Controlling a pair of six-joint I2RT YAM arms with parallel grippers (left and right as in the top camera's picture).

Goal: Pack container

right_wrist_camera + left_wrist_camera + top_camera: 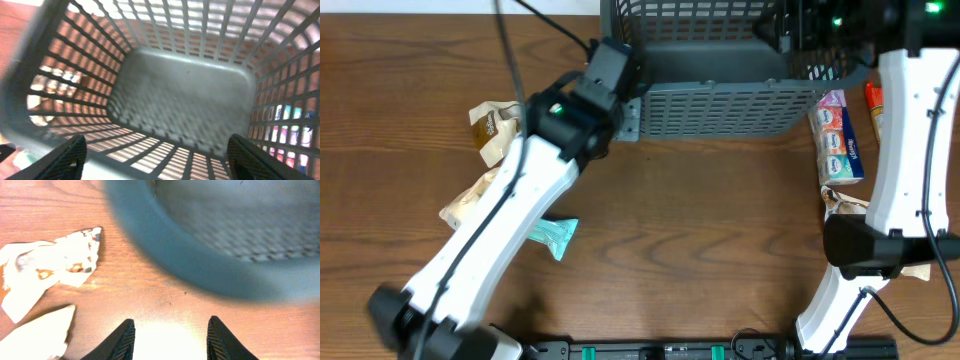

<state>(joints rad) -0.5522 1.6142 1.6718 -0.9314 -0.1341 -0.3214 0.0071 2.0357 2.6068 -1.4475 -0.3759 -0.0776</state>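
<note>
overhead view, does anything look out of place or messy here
Nothing spilled or broken. The container is upright but empty, its bottom bare in the right wrist view; everything lies loose on the table: crumpled packets on its left, a teal packet nearer the front, a colourful pack on its right.

Grey-blue latticed container (720, 110), brown woodgrain table (700, 220)

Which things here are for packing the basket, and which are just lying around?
For the job: the basket; probably, to go in it, the teal packet, the brown-and-white packets and the colourful packs.
Just lying about: only the black cable, I think.
</note>
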